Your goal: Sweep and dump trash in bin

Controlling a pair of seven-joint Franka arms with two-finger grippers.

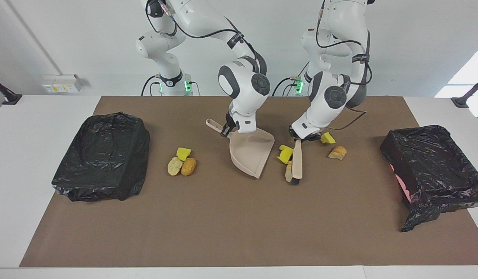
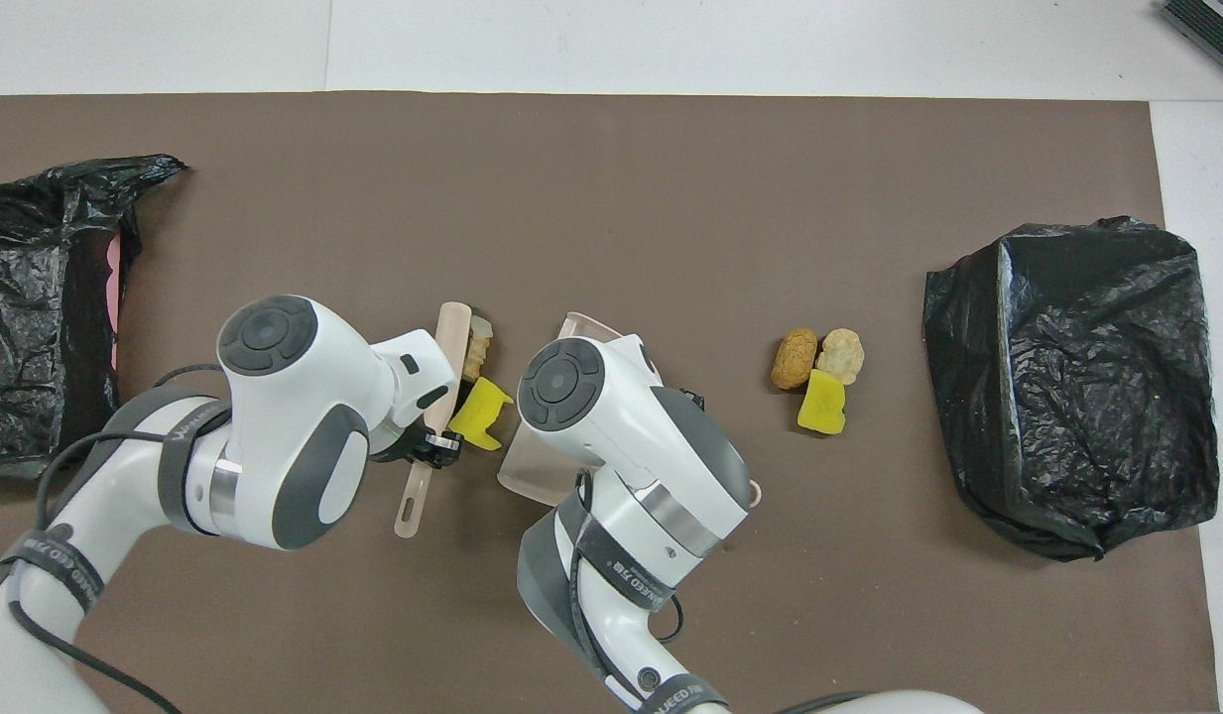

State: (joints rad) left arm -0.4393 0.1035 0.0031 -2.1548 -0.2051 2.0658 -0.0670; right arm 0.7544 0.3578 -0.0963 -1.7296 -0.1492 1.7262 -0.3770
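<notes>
We see left gripper (image 1: 303,136) pinching the brush (image 1: 297,163) against trash (image 1: 285,154), right gripper (image 1: 228,130) pinching the dustpan (image 1: 251,152) handle

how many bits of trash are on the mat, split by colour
yellow sponge wedges: 3
tan or brown bread-like chunks: 4
total: 7

L claw (image 2: 434,446) grips brush (image 2: 442,392); yellow lump (image 2: 479,415) btwn brush & dustpan (image 2: 532,466).
</notes>
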